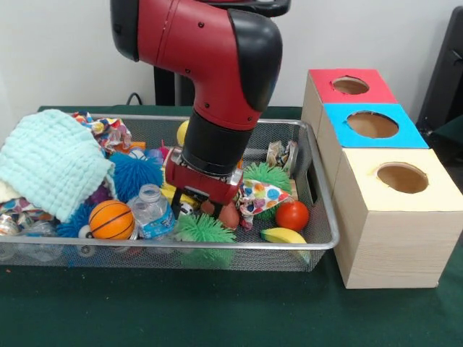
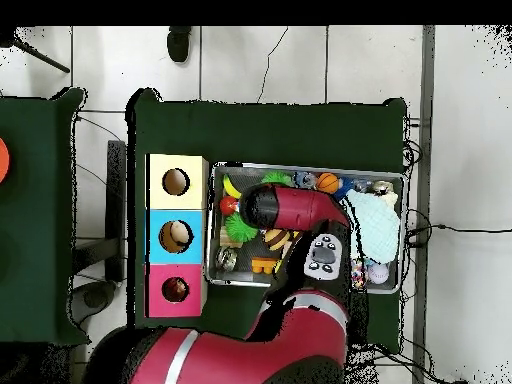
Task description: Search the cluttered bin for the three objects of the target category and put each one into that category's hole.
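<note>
My gripper (image 1: 215, 207) is down inside the wire mesh bin (image 1: 322, 217), near its middle, and the arm's wrist hides most of it. A small reddish-brown round thing (image 1: 229, 217) sits right at its lower end; I cannot tell whether it is held. To the right lie a red ball-like fruit (image 1: 292, 215) and a yellow banana (image 1: 283, 236). The box at the bin's right has a red hole (image 1: 351, 85), a blue hole (image 1: 372, 124) and a cream hole (image 1: 402, 177). In the overhead view the arm (image 2: 290, 207) covers the middle of the bin (image 2: 215, 275).
Clutter in the bin includes a mint towel (image 1: 51, 163), a blue spiky ball (image 1: 135, 176), an orange basketball (image 1: 111, 219), a water bottle (image 1: 153, 212), green spiky balls (image 1: 205, 230), a patterned cloth (image 1: 264, 195) and a foil packet (image 1: 282, 154). Green cloth covers the table (image 1: 217, 311).
</note>
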`<state>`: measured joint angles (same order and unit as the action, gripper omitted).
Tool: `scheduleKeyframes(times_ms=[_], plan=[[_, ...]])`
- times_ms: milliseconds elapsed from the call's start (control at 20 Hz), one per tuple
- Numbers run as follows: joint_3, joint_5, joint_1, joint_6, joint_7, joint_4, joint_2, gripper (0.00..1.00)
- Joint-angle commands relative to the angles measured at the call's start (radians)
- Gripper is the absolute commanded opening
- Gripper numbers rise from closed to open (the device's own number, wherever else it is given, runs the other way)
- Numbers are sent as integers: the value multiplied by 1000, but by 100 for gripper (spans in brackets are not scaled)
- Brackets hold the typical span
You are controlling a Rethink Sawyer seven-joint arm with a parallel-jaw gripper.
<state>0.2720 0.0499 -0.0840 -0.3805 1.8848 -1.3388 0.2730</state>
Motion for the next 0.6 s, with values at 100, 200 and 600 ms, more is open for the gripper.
scheduleKeyframes(times_ms=[100, 200, 600], plan=[[57, -7, 146, -72, 220, 42, -155, 100], [116, -22, 185, -127, 250, 52, -164, 100], [165, -59, 215, -148, 232, 46, -171, 100]])
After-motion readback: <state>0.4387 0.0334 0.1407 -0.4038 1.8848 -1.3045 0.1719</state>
